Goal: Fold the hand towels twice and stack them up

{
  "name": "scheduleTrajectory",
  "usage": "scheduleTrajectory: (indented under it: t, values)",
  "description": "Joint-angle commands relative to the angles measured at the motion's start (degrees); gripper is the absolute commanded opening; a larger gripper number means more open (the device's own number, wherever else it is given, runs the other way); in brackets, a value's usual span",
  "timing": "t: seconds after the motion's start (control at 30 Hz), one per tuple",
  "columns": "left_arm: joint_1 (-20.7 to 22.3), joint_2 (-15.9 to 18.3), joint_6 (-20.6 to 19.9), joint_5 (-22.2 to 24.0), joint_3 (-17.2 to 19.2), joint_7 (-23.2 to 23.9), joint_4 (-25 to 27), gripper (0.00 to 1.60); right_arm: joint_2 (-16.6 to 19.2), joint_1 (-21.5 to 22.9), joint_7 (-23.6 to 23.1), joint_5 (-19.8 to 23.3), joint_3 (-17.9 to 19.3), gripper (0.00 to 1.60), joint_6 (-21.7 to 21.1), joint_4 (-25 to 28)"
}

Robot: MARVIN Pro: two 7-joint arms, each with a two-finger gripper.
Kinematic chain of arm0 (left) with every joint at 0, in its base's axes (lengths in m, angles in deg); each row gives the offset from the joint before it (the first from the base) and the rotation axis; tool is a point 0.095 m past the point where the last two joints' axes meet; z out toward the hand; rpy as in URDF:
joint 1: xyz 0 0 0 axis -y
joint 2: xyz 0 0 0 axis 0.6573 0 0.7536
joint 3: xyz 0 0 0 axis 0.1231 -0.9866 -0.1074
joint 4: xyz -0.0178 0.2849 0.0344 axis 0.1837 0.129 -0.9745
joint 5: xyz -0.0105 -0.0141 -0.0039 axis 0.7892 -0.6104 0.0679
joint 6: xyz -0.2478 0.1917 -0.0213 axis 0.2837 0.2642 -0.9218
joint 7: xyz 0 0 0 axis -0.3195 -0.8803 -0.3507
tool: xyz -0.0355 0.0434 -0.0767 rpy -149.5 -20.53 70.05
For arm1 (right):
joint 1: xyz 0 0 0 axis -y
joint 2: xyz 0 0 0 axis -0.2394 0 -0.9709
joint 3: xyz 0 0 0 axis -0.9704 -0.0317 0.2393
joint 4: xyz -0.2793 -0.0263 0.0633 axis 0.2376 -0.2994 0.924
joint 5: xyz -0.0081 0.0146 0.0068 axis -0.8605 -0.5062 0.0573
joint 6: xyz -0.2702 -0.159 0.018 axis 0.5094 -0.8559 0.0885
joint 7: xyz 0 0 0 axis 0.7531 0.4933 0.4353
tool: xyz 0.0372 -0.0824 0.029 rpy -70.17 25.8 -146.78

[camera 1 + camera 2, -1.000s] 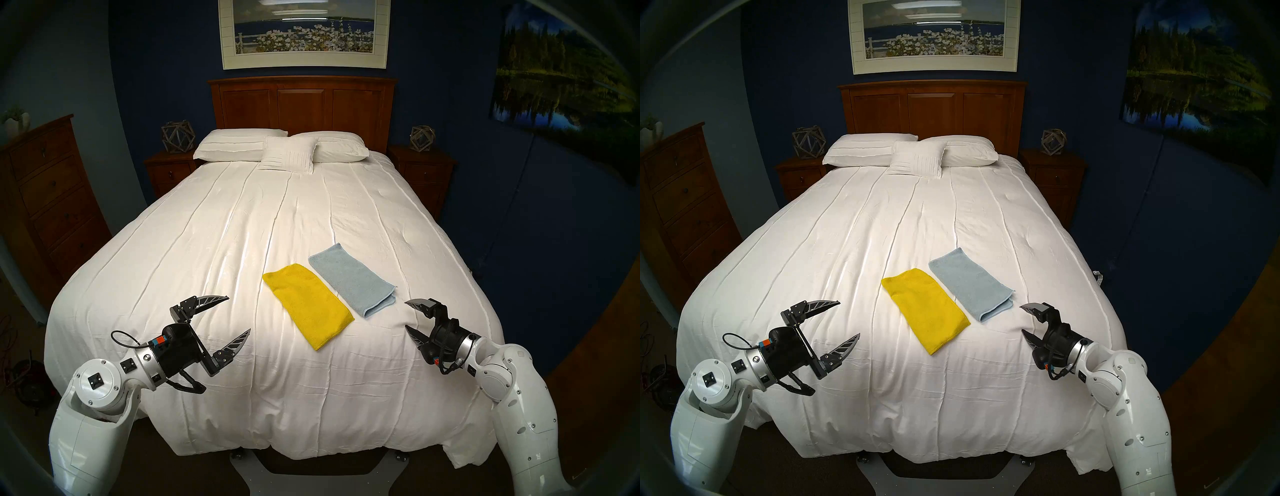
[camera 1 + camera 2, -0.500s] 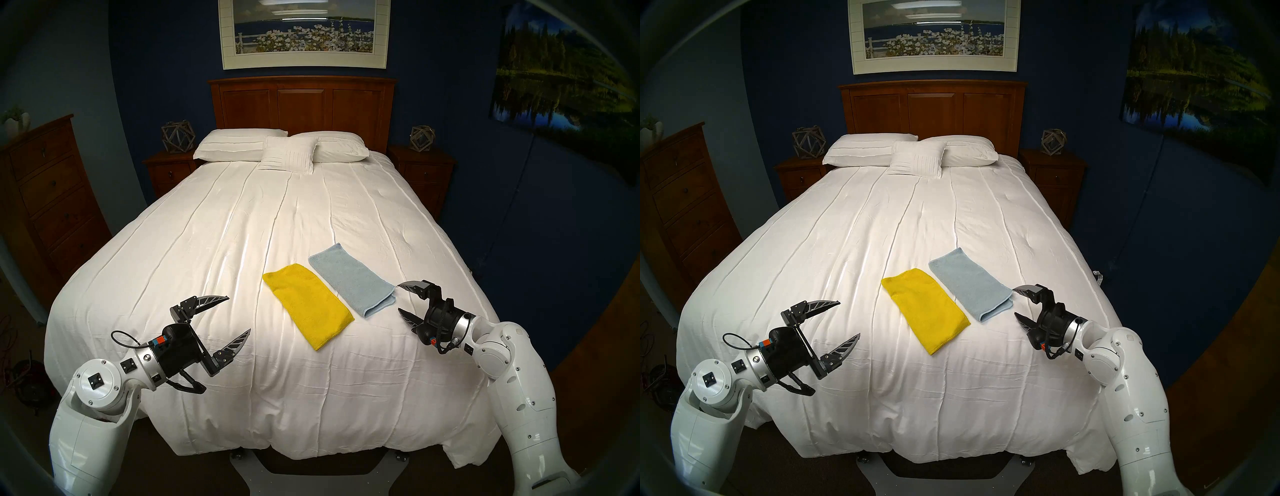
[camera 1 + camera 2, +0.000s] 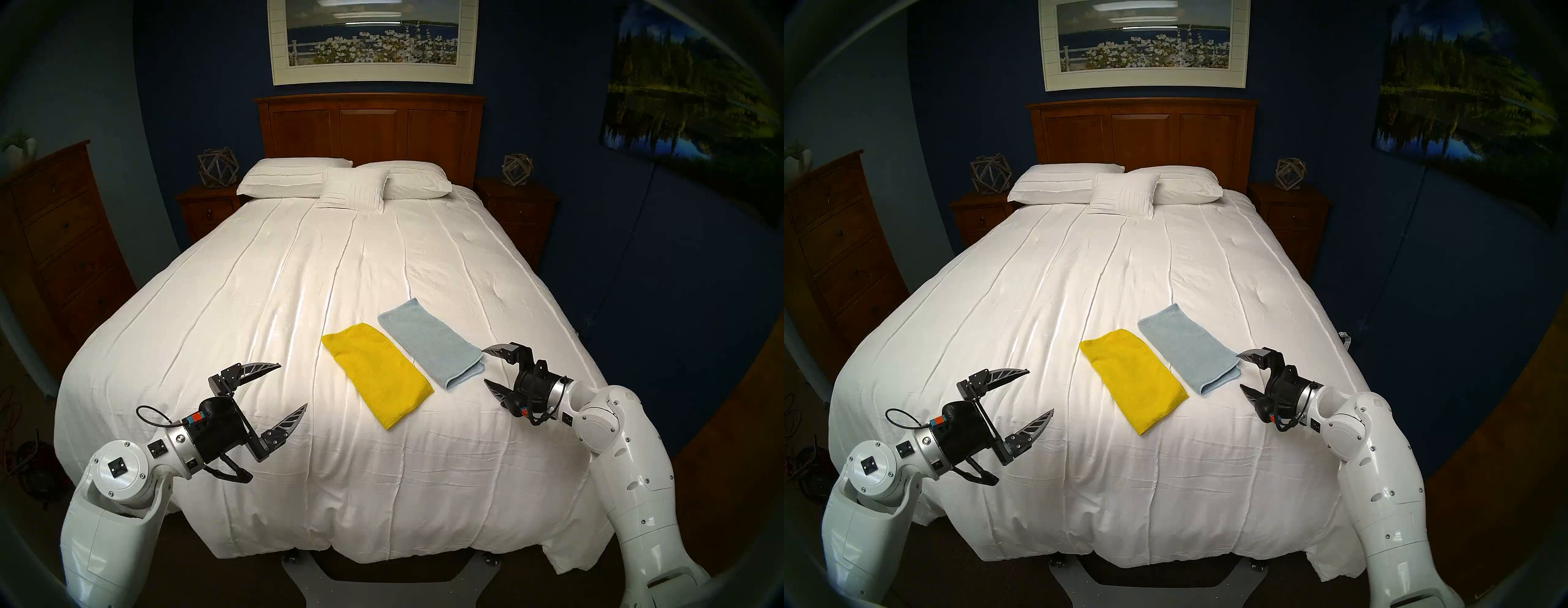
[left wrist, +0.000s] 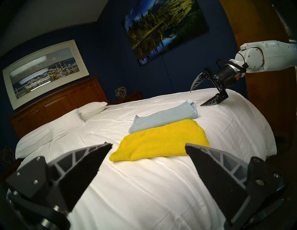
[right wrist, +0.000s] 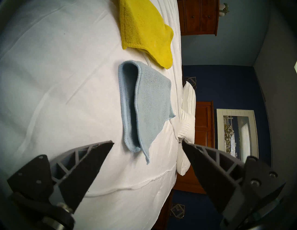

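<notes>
Left gripper hangs unmoved over the surface's near left part, jaws spread, empty. Yellow towel and blue towel lie side by side right of centre, each folded once. Right gripper has advanced to the blue towel's near right corner, jaws spread; a second fold looks imminent.

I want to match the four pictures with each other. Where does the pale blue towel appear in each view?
Head stereo left: pale blue towel, right of centre.
Head stereo right: centre.
Left wrist: upper middle.
Right wrist: centre, open end facing camera.
Shared landmark: the yellow towel lies beside it.
</notes>
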Motion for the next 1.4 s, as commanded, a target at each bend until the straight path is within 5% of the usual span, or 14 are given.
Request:
scheduleTrajectory:
  t: [0.0, 0.5, 1.37]
  values:
    - [-0.14, 0.11, -0.05, 0.05, 0.31, 0.05, 0.68, 1.6, -0.28, 1.36, 0.56, 0.73, 0.4, 1.6, 0.08, 0.98]
    - [-0.07, 0.0, -0.03, 0.0, 0.34, 0.16, 0.64, 1.6, -3.05, 1.44, -3.21, 0.0, -3.36, 1.6, -1.31, 3.61]
    - [-0.02, -0.18, -0.04, -0.1, 0.42, 0.33, 0.64, 1.6, -4.84, 9.53, -1.13, -3.25, -5.44, 1.6, -2.92, -4.83]
